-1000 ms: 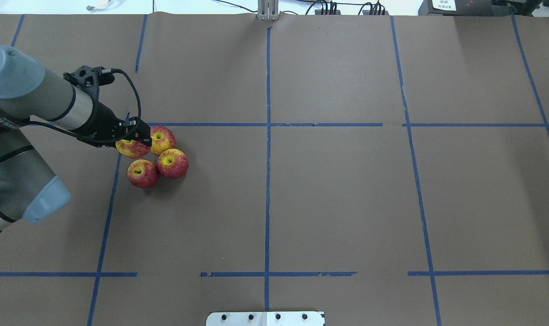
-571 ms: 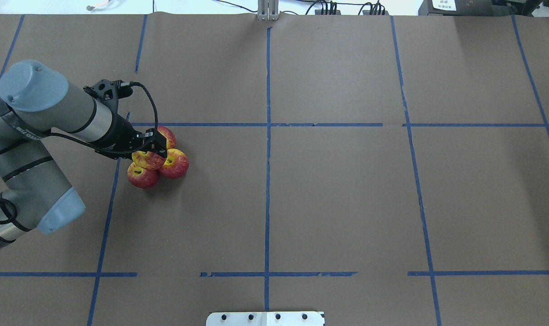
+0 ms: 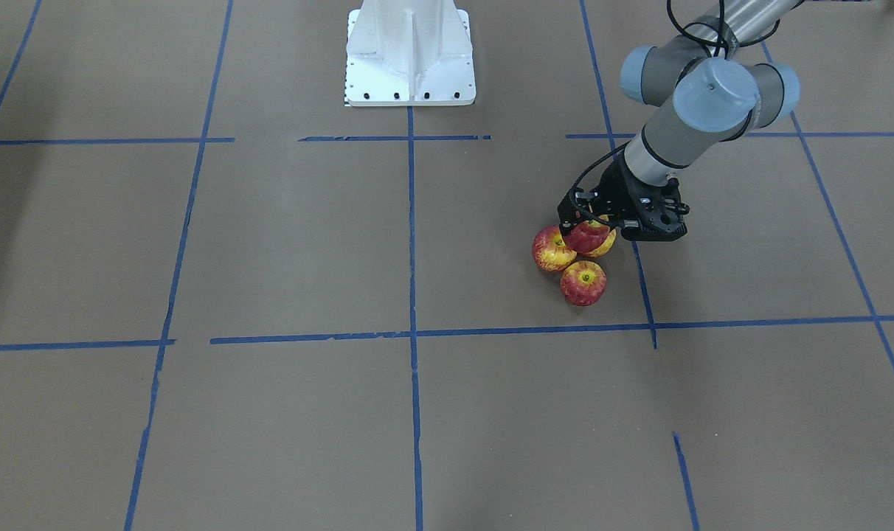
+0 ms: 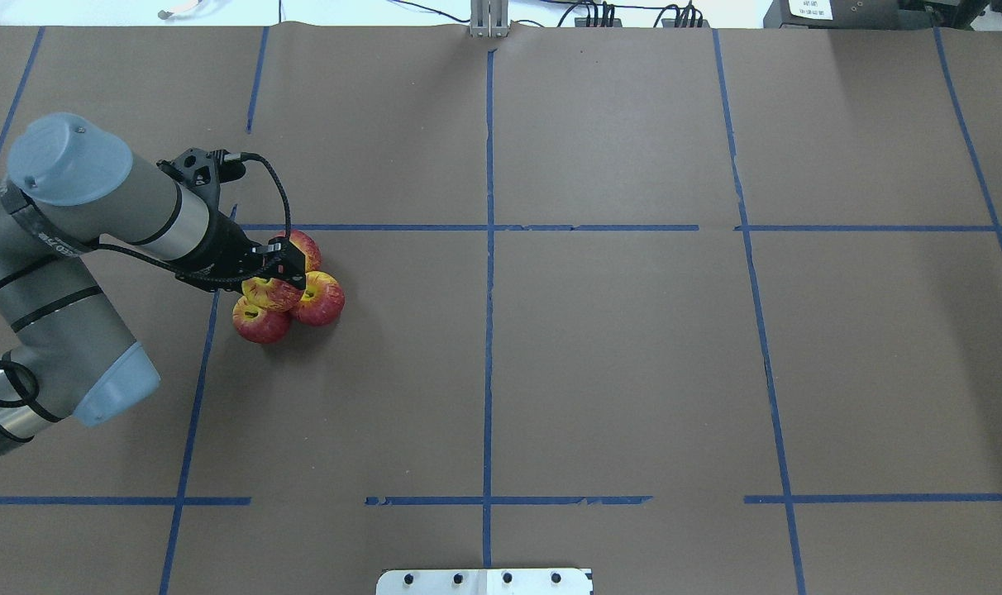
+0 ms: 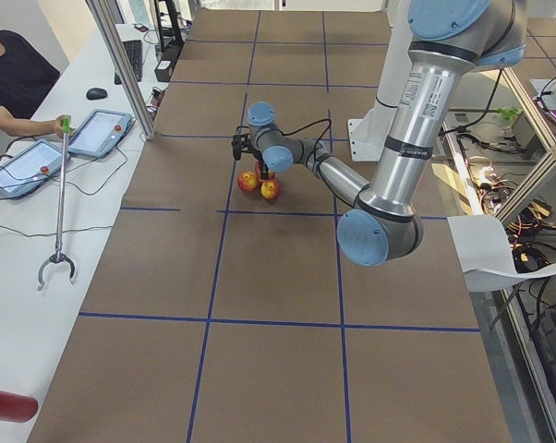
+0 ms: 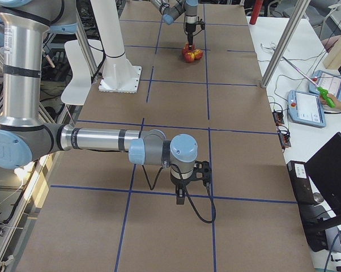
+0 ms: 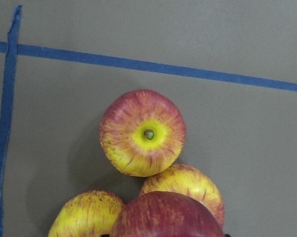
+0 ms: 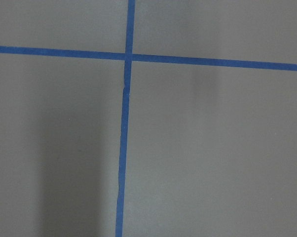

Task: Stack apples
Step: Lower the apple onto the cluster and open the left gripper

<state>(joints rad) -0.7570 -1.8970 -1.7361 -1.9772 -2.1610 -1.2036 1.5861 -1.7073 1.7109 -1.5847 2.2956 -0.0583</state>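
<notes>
Three red-and-yellow apples sit close together on the brown table: one (image 4: 260, 322), one (image 4: 322, 303), and one (image 4: 306, 245) partly hidden behind the gripper. My left gripper (image 4: 276, 277) is shut on the fourth, darker red apple (image 3: 586, 236) and holds it over the middle of the three. In the left wrist view the held apple (image 7: 166, 217) fills the bottom edge, with the others (image 7: 142, 132) above it. My right gripper (image 6: 182, 195) hangs over bare table far from the apples, and I cannot tell whether it is open or shut.
Blue tape lines (image 4: 489, 227) divide the brown table into squares. The robot's white base (image 3: 410, 55) stands at the table's near middle. An operator with tablets (image 5: 93, 134) sits beyond the far edge.
My left gripper has carried the held apple to the right, from beside the cluster to over the middle of the three apples. Over the last half second it has barely moved.
</notes>
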